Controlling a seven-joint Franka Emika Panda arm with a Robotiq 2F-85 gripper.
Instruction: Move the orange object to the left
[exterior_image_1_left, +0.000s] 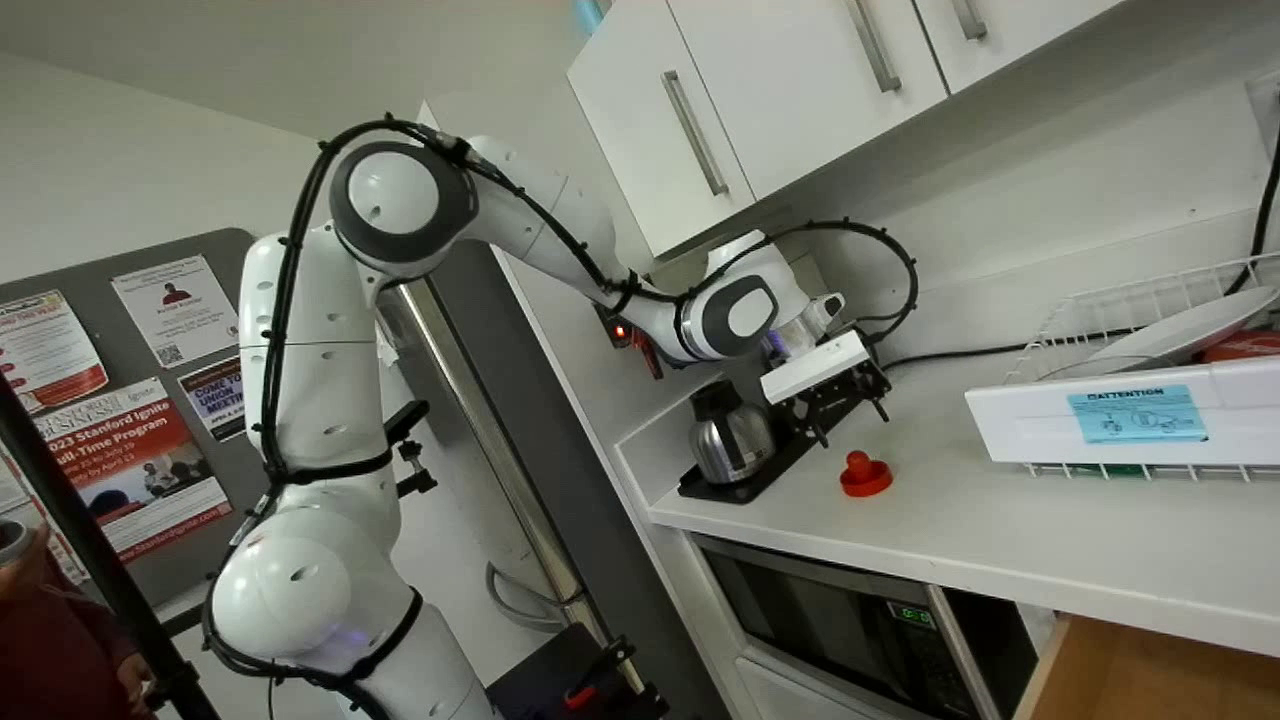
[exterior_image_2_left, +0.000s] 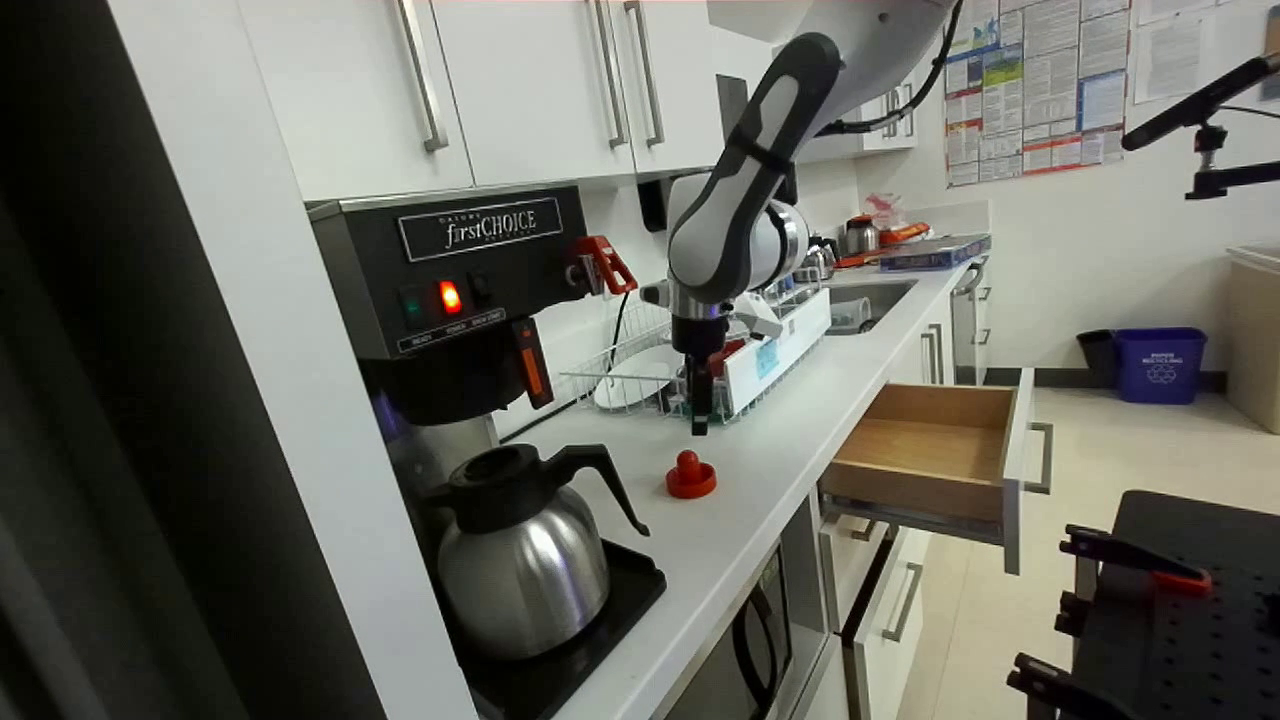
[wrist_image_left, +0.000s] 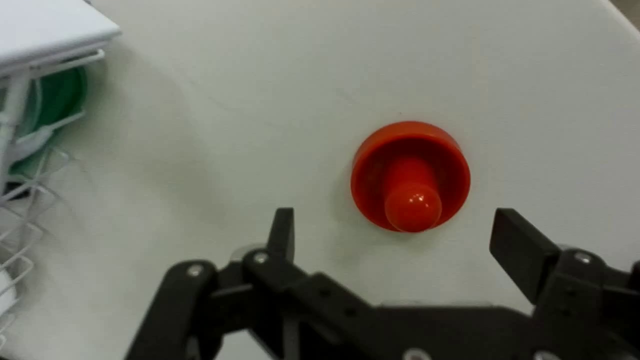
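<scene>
- Countertop, white and long, its back edge along the wall.
- Robot arm, white with dark joint rings, extended over the front edge.
- Coffee machine, black, standing in the end corner, a red lamp lit.
- Drawer, open below the front edge.
- Wire rack, white, near the back edge, holding a plate; a white panel with a blue label stands on its front-edge side.
- Carafe, steel and black, upright on the machine's base in the same corner.
- Gripper, black, pointing down above the countertop, its two fingers well apart.
- Orange object, a small round dish with a knob in its centre, flat on the countertop between back and front edges, between the rack and the coffee machine's corner; the wrist view shows it between the fingers, apart from both.
</scene>
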